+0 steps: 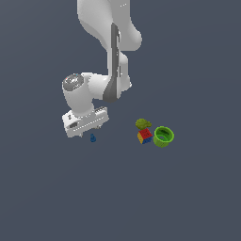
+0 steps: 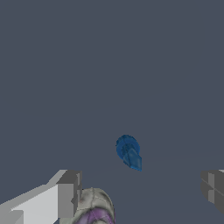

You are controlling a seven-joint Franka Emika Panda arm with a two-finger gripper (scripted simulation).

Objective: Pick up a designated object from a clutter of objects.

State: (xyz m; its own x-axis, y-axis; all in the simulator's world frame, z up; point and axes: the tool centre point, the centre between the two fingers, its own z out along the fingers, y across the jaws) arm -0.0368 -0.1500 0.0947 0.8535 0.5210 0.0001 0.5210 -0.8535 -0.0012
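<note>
Jaws [image 2: 140, 192] spread wide, the arm hangs over the blue piece [image 2: 128, 152], which lies on the surface ahead of the gap between them, apparently lining up a grasp, ball [image 2: 94, 205] beside one finger.

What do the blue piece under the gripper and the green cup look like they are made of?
Blue piece: probably hard plastic; flat saturated colour, faceted narrow end, faint sheen. Green cup: likely plastic too, uniform bright green with a thin, evenly lit rim. Both are simulator renders, so the material stays a guess.
</note>
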